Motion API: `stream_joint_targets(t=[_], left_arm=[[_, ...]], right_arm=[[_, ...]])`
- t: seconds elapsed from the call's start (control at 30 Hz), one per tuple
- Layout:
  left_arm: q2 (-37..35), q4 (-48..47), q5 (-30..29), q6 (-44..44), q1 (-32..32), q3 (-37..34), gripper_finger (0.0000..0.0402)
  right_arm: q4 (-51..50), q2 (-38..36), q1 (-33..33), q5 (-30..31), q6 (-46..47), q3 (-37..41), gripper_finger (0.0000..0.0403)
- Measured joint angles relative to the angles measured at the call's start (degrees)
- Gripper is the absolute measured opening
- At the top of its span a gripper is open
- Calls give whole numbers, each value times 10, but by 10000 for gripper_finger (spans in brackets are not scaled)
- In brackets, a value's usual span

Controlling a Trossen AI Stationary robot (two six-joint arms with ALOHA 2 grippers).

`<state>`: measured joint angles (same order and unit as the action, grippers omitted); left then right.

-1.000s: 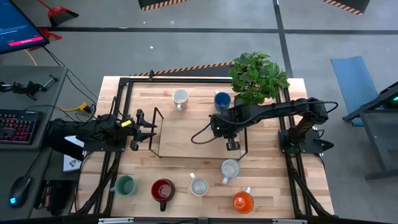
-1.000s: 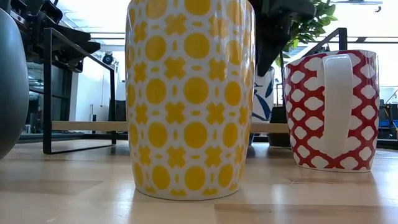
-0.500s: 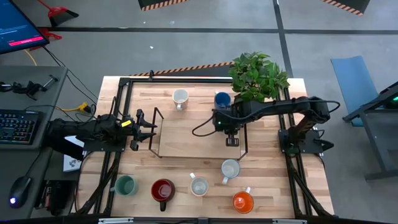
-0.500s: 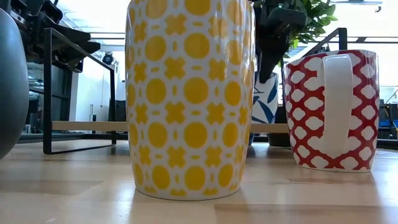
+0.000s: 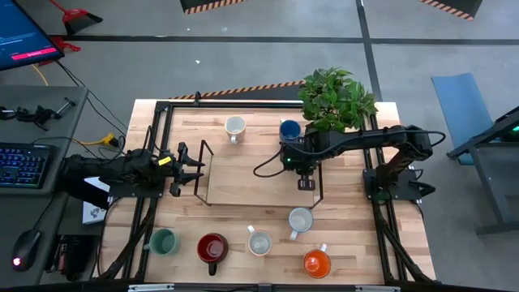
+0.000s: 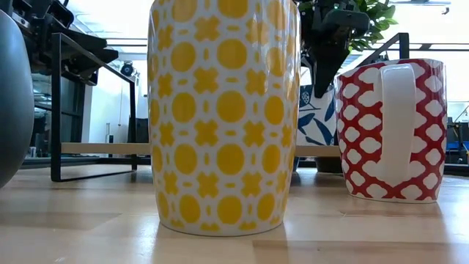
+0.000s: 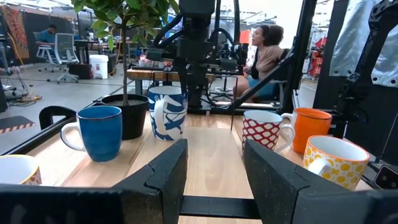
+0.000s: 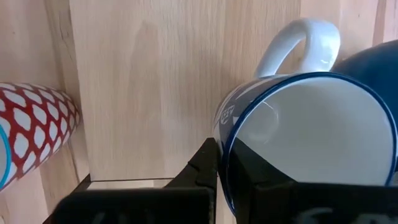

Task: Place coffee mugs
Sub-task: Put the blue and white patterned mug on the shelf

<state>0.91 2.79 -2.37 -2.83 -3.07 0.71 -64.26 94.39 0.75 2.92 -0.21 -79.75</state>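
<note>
1. Overhead, counter (image 5: 243, 174): plant (image 5: 336, 99) at 1 o'clock; mugs along the 6 o'clock edge.
2. Right hand (image 5: 305, 183), right of centre, pinches the rim of the blue-leaf white mug (image 8: 311, 134).
3. Left hand (image 5: 193, 166), at 9 o'clock, fingers spread, empty.

Robotics lab or workshop floor. Wooden bench (image 5: 243, 174) in a black metal frame (image 5: 243, 104), on bare concrete with hazard-striped tape (image 5: 212, 6). Desk alongside with keyboard (image 5: 23, 166), mouse (image 5: 26, 246) and monitor (image 5: 24, 36). Left wrist view looks into an open hall: office chair (image 7: 62, 51), more desks, seated people (image 7: 264, 59) working.
</note>
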Motion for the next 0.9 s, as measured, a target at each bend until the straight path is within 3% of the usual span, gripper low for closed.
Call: stream_joint_targets(t=[0.3,0.7,0.9], left_arm=[[0,0,0,-1,0,0,150],[0,0,0,0,0,0,150],[0,0,0,0,0,0,150]], right_arm=[[1,0,0,-2,2,0,11],[3,-7,0,-4,3,1,75],[4,-19,-2,-37,13,1,100]])
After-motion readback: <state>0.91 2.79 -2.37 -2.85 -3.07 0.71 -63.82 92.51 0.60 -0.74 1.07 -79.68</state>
